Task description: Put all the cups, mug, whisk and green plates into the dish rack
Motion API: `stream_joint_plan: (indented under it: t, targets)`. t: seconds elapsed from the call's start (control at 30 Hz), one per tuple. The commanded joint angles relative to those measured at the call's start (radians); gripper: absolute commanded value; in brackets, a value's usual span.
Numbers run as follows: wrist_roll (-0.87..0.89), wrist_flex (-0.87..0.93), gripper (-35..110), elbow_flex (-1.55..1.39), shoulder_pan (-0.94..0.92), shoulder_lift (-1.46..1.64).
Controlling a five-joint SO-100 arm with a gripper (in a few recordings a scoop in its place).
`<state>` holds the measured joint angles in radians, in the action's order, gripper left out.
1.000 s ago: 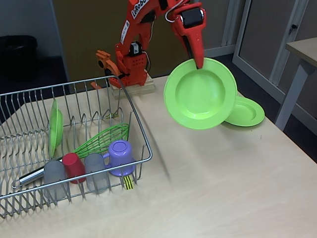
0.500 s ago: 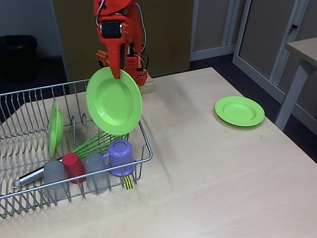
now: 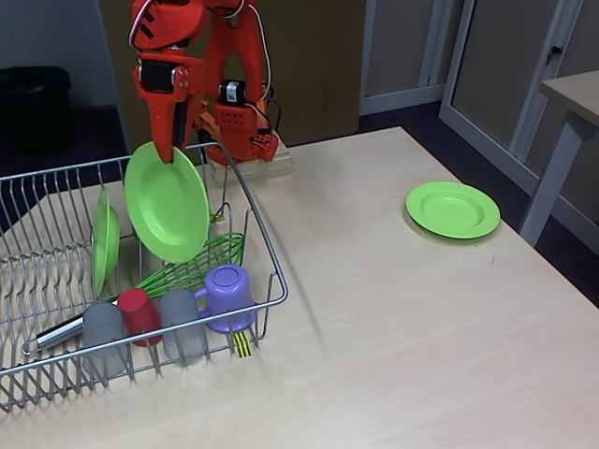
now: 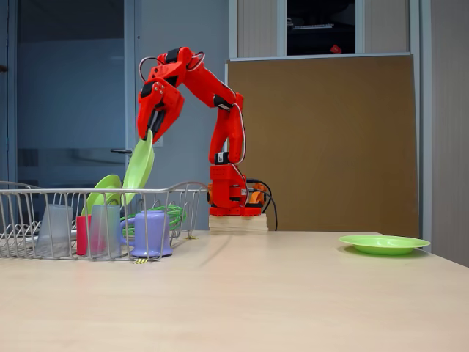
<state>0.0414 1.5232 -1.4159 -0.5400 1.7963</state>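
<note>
The lime-green plate [image 3: 167, 204] hangs from my jaws, pinched by its top rim, right over the dish rack [image 3: 267, 245]. My gripper [image 3: 167, 150] clamps the rim, and the plate dangles below it, tilted, face turned toward the bench's open side in one fixed view, and its bottom edge sits low among the upright dividers, just above the whisk [image 3: 187, 268]. Its long line runs from the rim at my jaws down and slightly right; in the other fixed view the plate [image 4: 139, 166] leans edge-on, top toward the arm, bottom toward the rack's far end.

Score so far: one green plate [image 3: 105, 241] stands on edge in a slot beside mine, the whisk lies across the rack floor with its handle pointing at the near left corner, and along the front sit two grey tumblers [image 3: 181, 325], the red tumbler [image 3: 138, 312] and the purple mug [image 3: 227, 296], by the striped tag [image 3: 242, 344].

Left to do, by my reckoning: seat this plate, then fetch the last plate [image 3: 452, 209], lying flat on the bench [image 3: 421, 337] well apart from the rack.
</note>
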Motion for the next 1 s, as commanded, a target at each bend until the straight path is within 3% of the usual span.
stream_joint_plan:
  t: [0.0, 0.97]
  targets:
    - [-0.018, -0.021, 0, -0.002, -0.040, -0.009]
    - [0.000, -0.144, 0, -0.206, -0.249, -0.078]
